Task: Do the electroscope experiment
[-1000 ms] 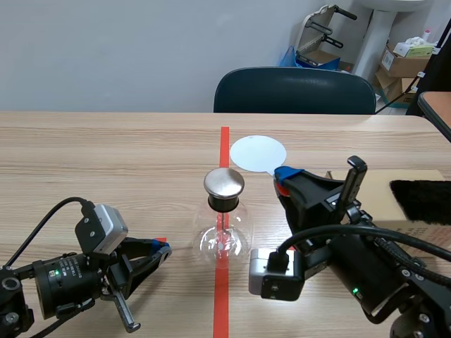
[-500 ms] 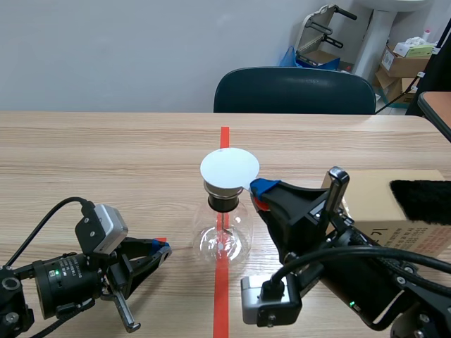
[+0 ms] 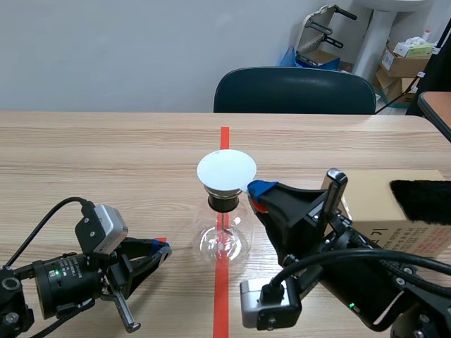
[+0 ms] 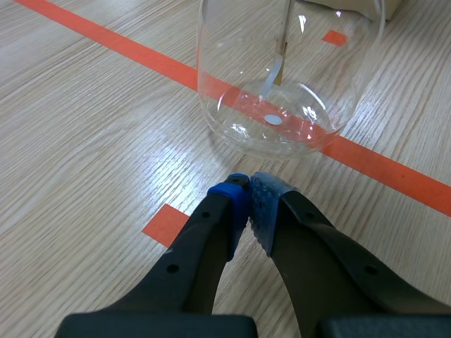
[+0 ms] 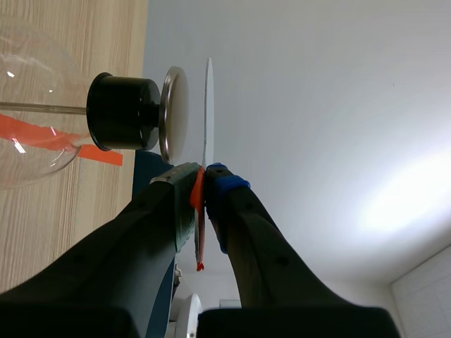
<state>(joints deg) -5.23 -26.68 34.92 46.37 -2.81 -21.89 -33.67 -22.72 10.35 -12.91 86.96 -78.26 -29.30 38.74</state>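
Wooden table (image 3: 106, 155) bears upright electroscope (image 3: 223, 236), white disc (image 3: 226, 171) level above.

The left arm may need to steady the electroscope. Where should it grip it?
Probably the black collar, from the left side, fingers level: it is narrow and straight-sided. The glass bulb is wide and rounded, and the disc held by the right gripper covers the top.

Camera layout: one scene, two wrist.
Scene camera looks from the tabletop's (image 3: 106, 148) near edge toward its far edge; both close wrist cameras share the electroscope (image 3: 223, 236).
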